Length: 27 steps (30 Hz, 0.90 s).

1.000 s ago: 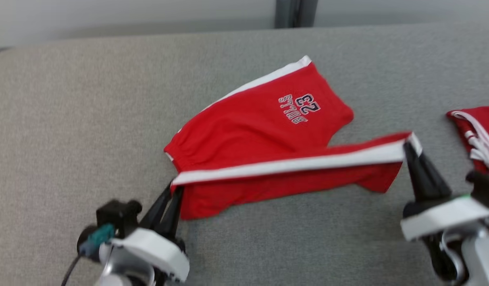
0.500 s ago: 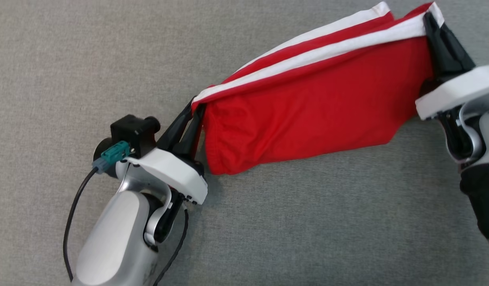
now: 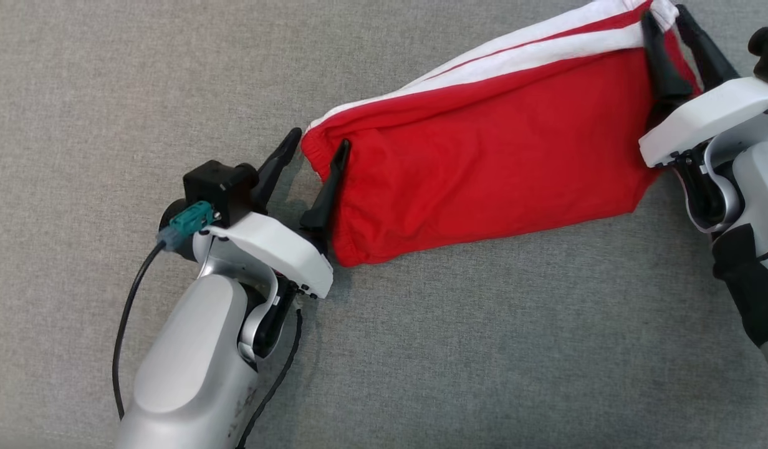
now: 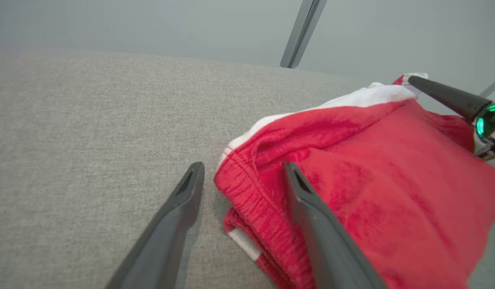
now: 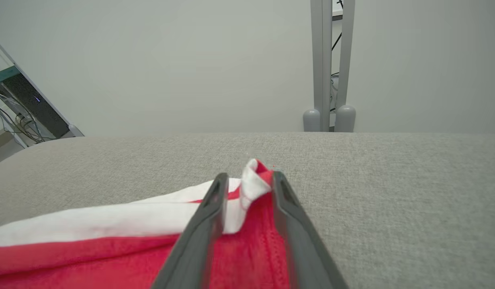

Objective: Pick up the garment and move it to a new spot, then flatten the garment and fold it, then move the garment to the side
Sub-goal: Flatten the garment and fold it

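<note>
The garment (image 3: 484,143) is a pair of red shorts with a white side stripe, folded in half lengthwise. It lies on the grey worktop (image 3: 141,75), a little slanted, with the waistband at the left end.

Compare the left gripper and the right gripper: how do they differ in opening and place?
The left gripper stands wide open at the waistband end of the red shorts. The right gripper is less open, at the white-striped corner. Both have cloth between their parted fingers.
</note>
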Motion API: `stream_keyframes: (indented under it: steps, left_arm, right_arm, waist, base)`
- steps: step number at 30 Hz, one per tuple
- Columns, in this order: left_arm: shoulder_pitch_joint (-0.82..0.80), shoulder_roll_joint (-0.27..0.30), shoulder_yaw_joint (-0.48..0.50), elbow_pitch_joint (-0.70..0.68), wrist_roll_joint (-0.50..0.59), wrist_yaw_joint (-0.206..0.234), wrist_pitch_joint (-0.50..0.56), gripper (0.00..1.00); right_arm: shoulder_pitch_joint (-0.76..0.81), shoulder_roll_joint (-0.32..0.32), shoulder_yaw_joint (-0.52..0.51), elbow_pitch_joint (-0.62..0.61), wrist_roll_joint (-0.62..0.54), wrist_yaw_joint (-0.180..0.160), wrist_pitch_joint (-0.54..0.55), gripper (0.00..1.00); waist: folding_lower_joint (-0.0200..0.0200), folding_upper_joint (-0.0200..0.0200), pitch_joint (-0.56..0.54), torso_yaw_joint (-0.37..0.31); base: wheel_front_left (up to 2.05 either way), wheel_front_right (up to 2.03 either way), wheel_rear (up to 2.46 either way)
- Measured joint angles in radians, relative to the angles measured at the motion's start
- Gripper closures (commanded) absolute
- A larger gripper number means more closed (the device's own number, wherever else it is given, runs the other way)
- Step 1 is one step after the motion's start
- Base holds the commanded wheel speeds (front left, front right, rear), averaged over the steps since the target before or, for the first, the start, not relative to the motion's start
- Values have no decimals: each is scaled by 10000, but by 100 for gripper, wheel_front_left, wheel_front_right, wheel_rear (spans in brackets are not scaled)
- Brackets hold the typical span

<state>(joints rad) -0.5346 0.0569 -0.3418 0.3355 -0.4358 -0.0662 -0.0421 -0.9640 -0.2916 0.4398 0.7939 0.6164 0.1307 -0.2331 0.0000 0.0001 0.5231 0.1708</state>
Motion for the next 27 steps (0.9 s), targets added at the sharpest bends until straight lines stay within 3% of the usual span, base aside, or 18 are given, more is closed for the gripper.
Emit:
stream_keyframes:
  steps: [5, 10, 16, 27]
  left_arm:
    - [449, 29, 98, -36, 290, 405, -1041, 0]
    - [1136, 46, 451, -508, 479, 959, -1960, 0]
    - [1926, 27, 1185, -1657, 924, 1438, -2180, 0]
    - [3545, 69, 2004, -2359, 1655, 1363, -2196, 0]
  right_arm:
    - [360, -46, 109, -408, -10, 0, -251, 0]
    - [1492, 29, -1335, -2399, -1246, 0, -284, 0]
    - [3745, 784, -2594, -4644, -2844, 0, -284, 0]
    - [6854, 1718, -3609, -6408, -3685, 0, -284, 0]
  waist:
    - [0, 0, -220, -148]
    - [0, 0, -521, -346]
    - [0, -1, -982, -578]
    - [0, 0, -1949, -1026]
  base:
    - [0, 0, 0]
    - [0, 0, 0]
    - [0, 0, 0]
    - [0, 0, 0]
